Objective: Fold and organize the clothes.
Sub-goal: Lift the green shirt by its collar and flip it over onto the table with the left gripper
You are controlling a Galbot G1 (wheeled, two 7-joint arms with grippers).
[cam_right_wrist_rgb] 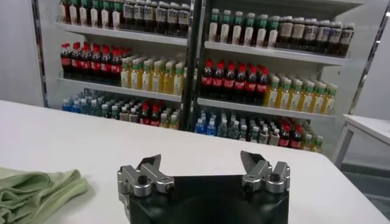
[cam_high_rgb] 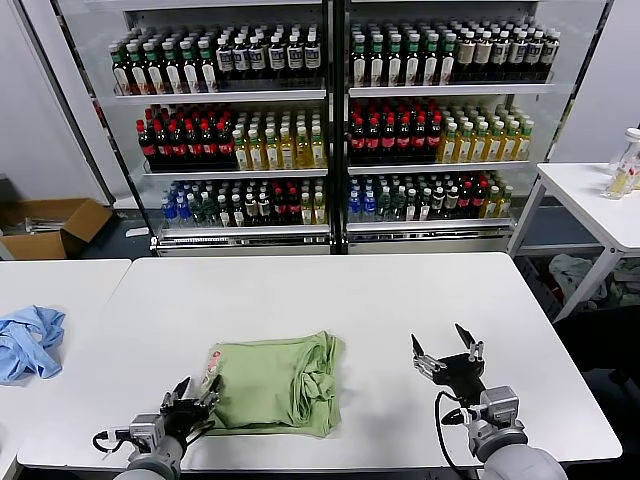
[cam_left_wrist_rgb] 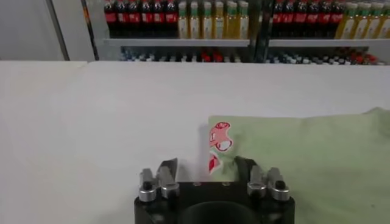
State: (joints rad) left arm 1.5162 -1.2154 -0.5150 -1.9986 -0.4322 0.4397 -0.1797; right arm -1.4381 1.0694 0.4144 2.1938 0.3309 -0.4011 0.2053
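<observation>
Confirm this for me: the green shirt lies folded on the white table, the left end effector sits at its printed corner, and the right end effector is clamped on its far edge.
Not quite. In the head view the right end effector is open over bare table, apart from the green shirt. The left end effector does sit at the printed corner.

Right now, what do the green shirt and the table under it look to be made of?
The green shirt: soft woven or knit fabric, likely cotton, matte; it creases and bunches at its folded edge. The table: smooth white top, probably laminate, with a faint sheen.
</observation>
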